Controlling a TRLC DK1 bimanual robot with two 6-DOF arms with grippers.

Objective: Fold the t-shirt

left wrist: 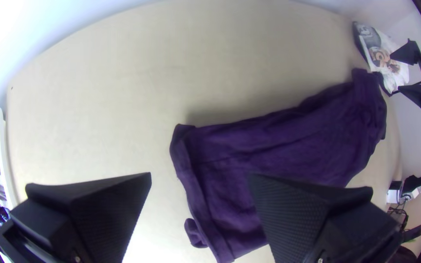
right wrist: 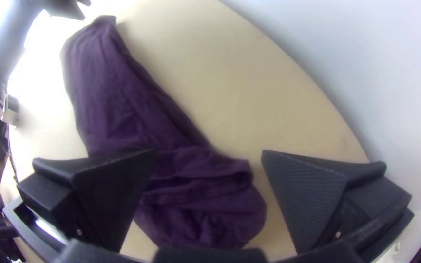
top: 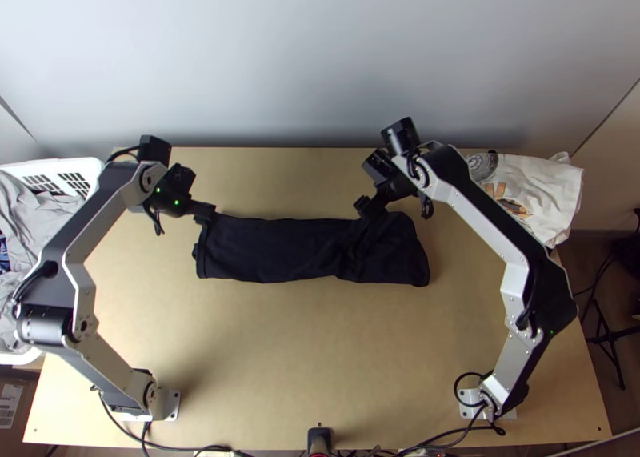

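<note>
Light wooden desk (top: 320,361) is sitting against a pale wall (top: 320,65), with cables (top: 192,448) running along its near edge. Dark t-shirt (top: 272,250) is lying on it as a long narrow strip, running left to right across the middle, a bit nearer the far edge. Its left part is lying fairly flat, ending in a straight hem band (left wrist: 196,195), with a small flap (left wrist: 194,234) poking out past the hem. Its right part is looking wrinkled and partly doubled over, finishing in a rounded end. Left end effector (top: 205,212) is hovering at the strip's far left corner, fingers standing wide apart, holding nothing; the hem end is showing below the gap. Right end effector (top: 369,207) is hovering at the far edge, right of the strip's middle, near the wrinkled part. Its fingers are also standing wide apart, with nothing gripped and cloth showing below the gap. Neither one is touching the fabric. White basket (top: 94,166) is standing beside the desk's left edge, holding grey clothes (top: 28,217). White printed cloth (top: 548,186) is lying at the far right corner, just behind the right arm (top: 488,217).
</note>
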